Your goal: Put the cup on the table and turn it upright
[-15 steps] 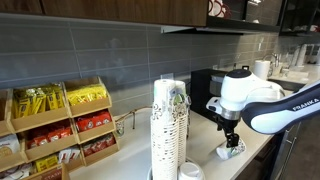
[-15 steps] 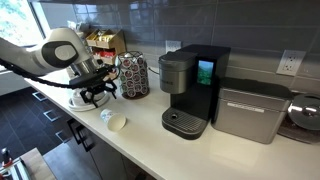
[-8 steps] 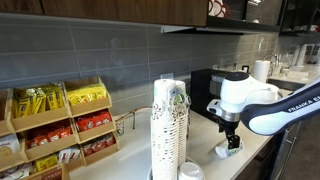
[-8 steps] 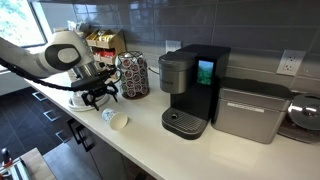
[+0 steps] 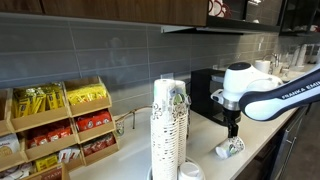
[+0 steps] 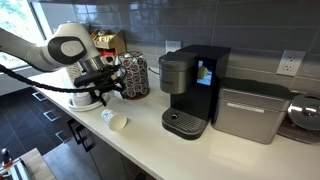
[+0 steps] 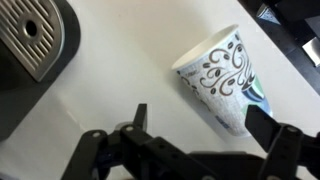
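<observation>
A black coffee machine [image 6: 195, 85] is positioned against the grey tiled wall [image 6: 250, 30]. Its perforated drip tray [image 7: 35, 30] is shown in the wrist view. A silver appliance [image 6: 250, 112] is placed just beside the machine, below a wall outlet [image 6: 288, 63]. Stacked patterned cups [image 5: 170, 125] and a wooden snack rack [image 5: 60, 125] are located further along the wall.

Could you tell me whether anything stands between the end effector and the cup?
Nothing visible does. The cup lies on its side on the table, with the open end effector above it; the coffee machine stands off to one side.
</observation>
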Available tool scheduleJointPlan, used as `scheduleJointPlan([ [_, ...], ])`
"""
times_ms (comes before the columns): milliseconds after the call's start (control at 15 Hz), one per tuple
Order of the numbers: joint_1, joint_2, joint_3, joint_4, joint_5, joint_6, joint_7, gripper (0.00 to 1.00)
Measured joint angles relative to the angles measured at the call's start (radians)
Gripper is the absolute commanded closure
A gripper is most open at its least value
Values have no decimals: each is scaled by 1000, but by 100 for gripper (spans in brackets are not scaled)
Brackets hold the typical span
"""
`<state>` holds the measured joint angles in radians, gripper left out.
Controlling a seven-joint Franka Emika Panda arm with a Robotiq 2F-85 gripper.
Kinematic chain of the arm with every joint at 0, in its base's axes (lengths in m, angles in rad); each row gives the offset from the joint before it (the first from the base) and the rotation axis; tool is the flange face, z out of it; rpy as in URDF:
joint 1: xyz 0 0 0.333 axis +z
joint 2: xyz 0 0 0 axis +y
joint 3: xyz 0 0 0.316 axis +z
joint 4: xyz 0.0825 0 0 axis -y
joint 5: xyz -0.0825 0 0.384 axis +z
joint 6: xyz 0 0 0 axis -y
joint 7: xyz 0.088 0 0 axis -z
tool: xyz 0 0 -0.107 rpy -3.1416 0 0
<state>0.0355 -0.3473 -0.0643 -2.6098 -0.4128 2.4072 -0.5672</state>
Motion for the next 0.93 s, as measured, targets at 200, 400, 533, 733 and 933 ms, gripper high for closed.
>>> scheduleJointPlan([
  [200, -34, 1, -14, 26, 37, -92, 59, 0],
  [400, -50, 2, -52, 47, 123, -155, 73, 0],
  [533, -59, 2, -85, 54, 188, -168, 73, 0],
  [733, -61, 8, -126, 54, 272, -169, 56, 0],
  [933, -60, 17, -153, 52, 368, -168, 12, 0],
])
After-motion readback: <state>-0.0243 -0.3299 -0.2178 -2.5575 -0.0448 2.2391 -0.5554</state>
